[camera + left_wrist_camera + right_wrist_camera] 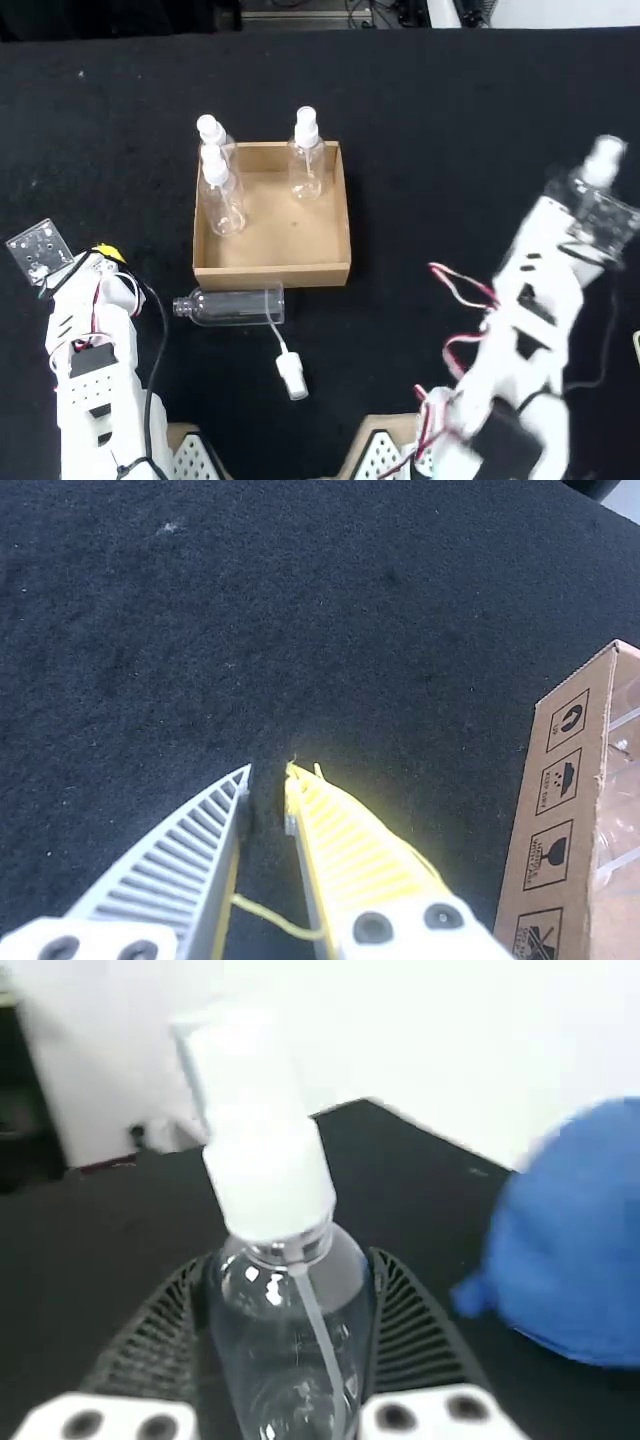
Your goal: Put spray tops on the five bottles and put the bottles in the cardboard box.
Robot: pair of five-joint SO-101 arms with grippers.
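The cardboard box (272, 268) sits mid-table with three clear bottles standing in it, each wearing a white spray top: two at its left wall (222, 192) (212, 134) and one at the back right (307, 158). In front of the box a bare bottle (232, 305) lies on its side, a loose spray top (291, 373) just beside it. My right gripper (290, 1275) is raised at the far right (588, 195), shut on a capped bottle (285, 1340). My left gripper (268, 775) hovers low over the black cloth left of the box (580, 810), shut and holding nothing.
The black cloth covers the whole table (450, 120). A blue rounded object (570, 1260) shows past the held bottle in the right wrist view. Red and white wires (462, 290) hang off the right arm. Arm bases stand at the front edge.
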